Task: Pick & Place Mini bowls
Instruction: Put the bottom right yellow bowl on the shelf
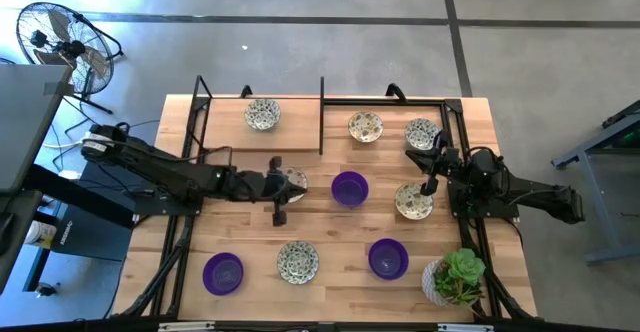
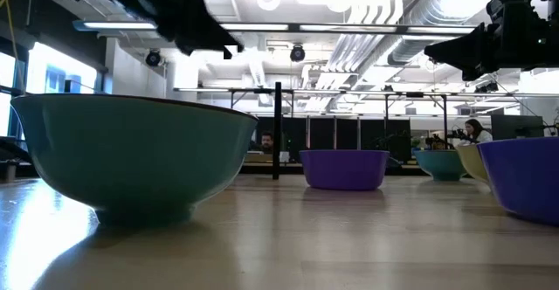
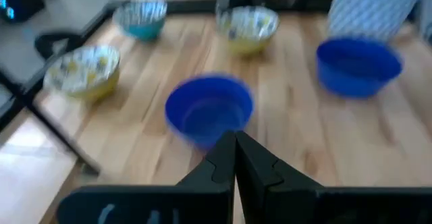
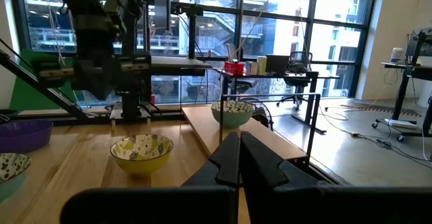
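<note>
Purple bowls: three glossy solid ones on the wooden table [image 1: 240, 237]; one at the centre [image 1: 349, 188], one at the front left [image 1: 222, 273], one at the front right [image 1: 387, 258].
Patterned bowls: six cream-white with greenish speckles; one in the back left bay [image 1: 262, 114], two at the back right [image 1: 365, 127] [image 1: 421, 133], one at mid right [image 1: 413, 201], one at front centre [image 1: 297, 261], one partly under the left gripper [image 1: 293, 181].
Left gripper [image 1: 277, 188]: just left of the centre purple bowl, fingers pressed together, holding nothing.
Right gripper [image 1: 434, 168]: between the back-right and mid-right patterned bowls, fingers closed, empty.
Plant [image 1: 455, 277]: white pot, front right corner.
</note>
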Motion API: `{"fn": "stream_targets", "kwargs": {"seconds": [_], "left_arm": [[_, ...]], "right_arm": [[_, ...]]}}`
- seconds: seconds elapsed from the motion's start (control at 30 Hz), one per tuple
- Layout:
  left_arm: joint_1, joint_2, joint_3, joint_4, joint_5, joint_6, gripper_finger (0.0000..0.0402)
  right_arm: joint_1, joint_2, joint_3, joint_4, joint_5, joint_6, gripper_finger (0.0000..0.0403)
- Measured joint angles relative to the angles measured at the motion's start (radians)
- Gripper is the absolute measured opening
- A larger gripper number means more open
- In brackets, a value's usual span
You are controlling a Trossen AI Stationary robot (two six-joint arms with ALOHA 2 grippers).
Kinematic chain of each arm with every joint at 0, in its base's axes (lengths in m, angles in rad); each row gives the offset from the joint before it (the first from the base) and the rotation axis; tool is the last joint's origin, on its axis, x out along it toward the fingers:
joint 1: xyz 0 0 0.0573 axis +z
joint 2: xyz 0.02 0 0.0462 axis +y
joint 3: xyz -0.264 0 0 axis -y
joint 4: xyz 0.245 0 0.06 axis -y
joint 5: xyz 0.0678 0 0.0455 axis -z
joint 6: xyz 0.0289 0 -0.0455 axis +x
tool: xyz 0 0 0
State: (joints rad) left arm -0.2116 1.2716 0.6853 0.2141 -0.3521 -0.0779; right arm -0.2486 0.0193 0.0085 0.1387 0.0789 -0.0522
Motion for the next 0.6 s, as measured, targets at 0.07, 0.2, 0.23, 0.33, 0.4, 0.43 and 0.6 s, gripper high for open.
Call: {"fn": "stream_targets", "kwargs": {"seconds": [0.07,0.2,0.23,0.33,0.4,0.43,0.6], "left_arm": [[0.002,0.022,-0.037,0.105,0.002,0.013,0.0],[0.007,0.023,-0.143,0.331,0.026,0.027,0.0],[0.01,0.02,-0.174,0.379,0.032,0.022,0.0],[0.018,-0.004,-0.262,0.478,0.074,0.013,0.0],[0.031,-0.007,-0.289,0.532,0.074,0.013,0.0],[0.04,-0.008,-0.305,0.535,0.076,0.013,0.0],[0.096,-0.007,-0.339,0.591,0.108,0.022,0.0]], "right_arm": [[0.0,0.0,0.0,0.0,0.0,0.0,0.0],[0.0,0.0,0.0,0.0,0.0,0.0,0.0],[0.0,0.0,0.0,0.0,0.0,0.0,0.0],[0.0,0.0,0.0,0.0,0.0,0.0,0.0],[0.0,0.0,0.0,0.0,0.0,0.0,0.0],[0.0,0.0,0.0,0.0,0.0,0.0,0.0],[0.0,0.0,0.0,0.006,-0.004,0.008,0.0]]}}
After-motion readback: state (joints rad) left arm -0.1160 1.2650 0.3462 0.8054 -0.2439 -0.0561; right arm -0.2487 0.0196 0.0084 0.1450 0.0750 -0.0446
